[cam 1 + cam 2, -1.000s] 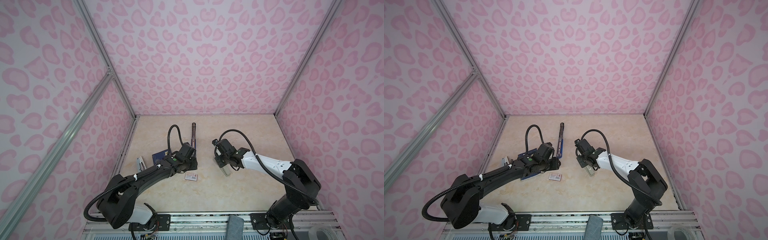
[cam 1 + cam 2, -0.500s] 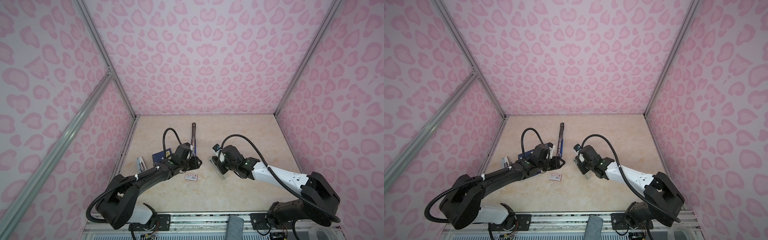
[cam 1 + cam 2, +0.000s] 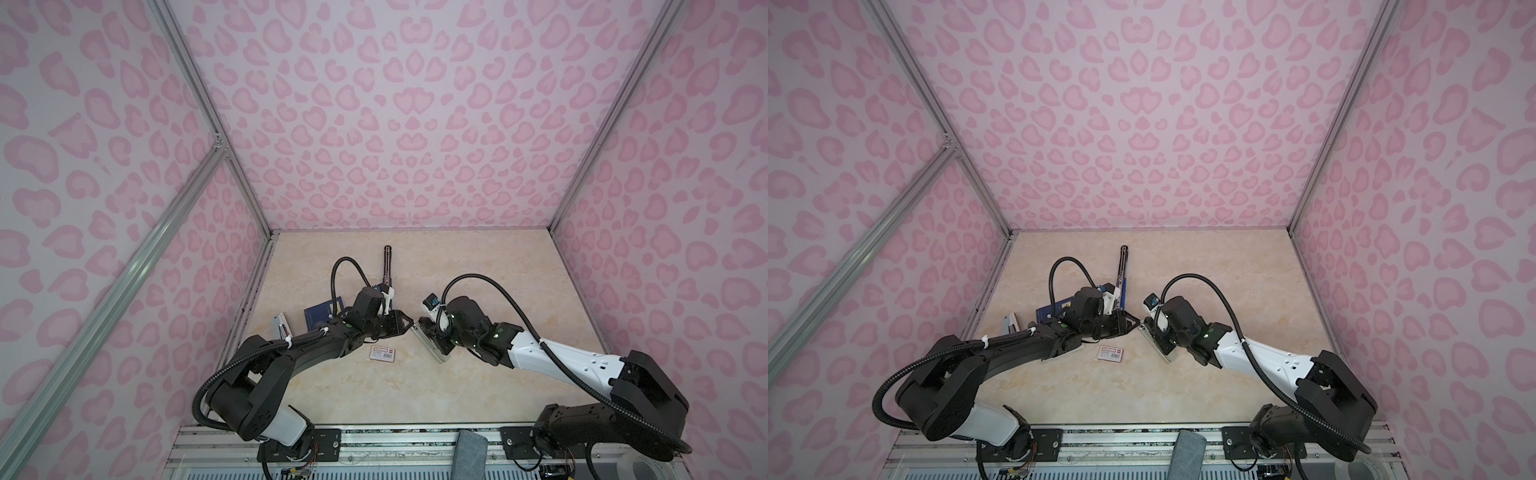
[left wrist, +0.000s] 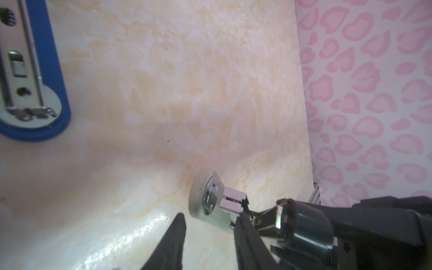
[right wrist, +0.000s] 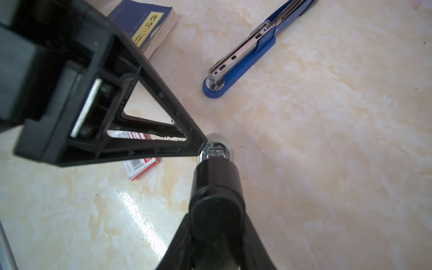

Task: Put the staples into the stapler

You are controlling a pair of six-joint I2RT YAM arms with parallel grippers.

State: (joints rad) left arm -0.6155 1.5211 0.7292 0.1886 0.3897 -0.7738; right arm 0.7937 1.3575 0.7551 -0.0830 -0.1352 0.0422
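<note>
**Grip could slip**

The right tool (image 5: pixel 216 222) clamps the black-handled, grey-based stapler (image 5: pixel 216 177). The left tool (image 4: pixel 211 215), empty jaws apart, meets its front. The red-and-white box of staples (image 3: pixel 281 326) lies well apart on the worktop (image 3: pixel 478 291). A skewed nudge could lever the stapler free.

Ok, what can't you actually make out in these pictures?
- Staples: only their box shows, in both top views and the right wrist view.
- Black stapler in the right gripper: loaded or not, unclear. Its own top hides the channel in the right wrist view, and the left wrist view shows only its blurred tip.
- Box label: the left gripper covers most of it in the right wrist view.
</note>
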